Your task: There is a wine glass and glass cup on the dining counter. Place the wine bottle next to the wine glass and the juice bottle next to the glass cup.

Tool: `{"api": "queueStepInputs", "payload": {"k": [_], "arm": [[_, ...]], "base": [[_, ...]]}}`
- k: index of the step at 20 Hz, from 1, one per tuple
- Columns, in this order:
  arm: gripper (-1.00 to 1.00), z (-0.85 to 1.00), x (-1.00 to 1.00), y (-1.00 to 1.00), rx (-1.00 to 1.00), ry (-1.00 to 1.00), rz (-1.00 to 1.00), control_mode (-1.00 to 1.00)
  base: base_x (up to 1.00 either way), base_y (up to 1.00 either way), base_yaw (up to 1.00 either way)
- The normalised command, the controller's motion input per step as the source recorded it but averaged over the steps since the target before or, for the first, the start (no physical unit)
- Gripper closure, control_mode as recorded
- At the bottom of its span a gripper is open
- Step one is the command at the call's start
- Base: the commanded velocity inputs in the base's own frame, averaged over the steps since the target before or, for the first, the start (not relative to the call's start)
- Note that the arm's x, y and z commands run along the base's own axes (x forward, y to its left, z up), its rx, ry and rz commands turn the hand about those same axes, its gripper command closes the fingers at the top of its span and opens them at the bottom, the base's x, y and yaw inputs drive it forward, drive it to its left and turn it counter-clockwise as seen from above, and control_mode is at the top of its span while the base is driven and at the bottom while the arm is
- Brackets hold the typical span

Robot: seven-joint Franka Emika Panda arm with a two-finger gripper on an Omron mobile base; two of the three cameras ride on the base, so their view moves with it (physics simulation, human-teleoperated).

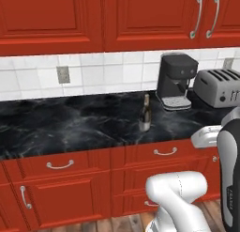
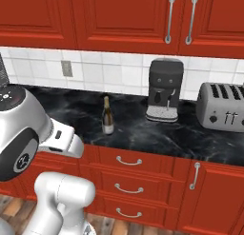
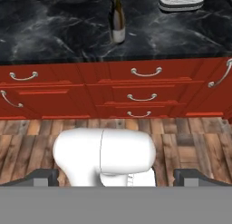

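Hand view: wine bottle, pale unreadable label

Even, flat rendered light across all three views, bright enough that the red cabinet fronts read saturated and clean. The black marble countertop stays dark, its pale veins crisp, with only a soft sheen and no hard glare. Ahead of the hand, the wine bottle throws barely any shadow on the stone; in the right base view a faint dark patch sits at its foot. The white tile backsplash is evenly lit, slightly dimmer under the cabinets. Edges look a little jagged and soft from low resolution. No motion blur, no lens bending at the borders; the wood floor below the hand is sharp.
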Motion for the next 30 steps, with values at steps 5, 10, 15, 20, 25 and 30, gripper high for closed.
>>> {"api": "queueStepInputs", "payload": {"k": [5,10,15,20,25,30], "arm": [[-1.0,0.0,0.0,0.0,0.0,0.0,0.0,1.0],[-1.0,0.0,0.0,0.0,0.0,0.0,0.0,1.0],[-1.0,0.0,0.0,0.0,0.0,0.0,0.0,1.0],[-1.0,0.0,0.0,0.0,0.0,0.0,0.0,1.0],[-1.0,0.0,0.0,0.0,0.0,0.0,0.0,1.0],[-1.0,0.0,0.0,0.0,0.0,0.0,0.0,1.0]], "base": [[0.41,0.0,0.04],[0.43,0.0,0.04],[0.4,0.0,0.02],[0.36,0.0,0.0],[0.06,0.0,0.0],[0.0,0.0,0.0]]}}
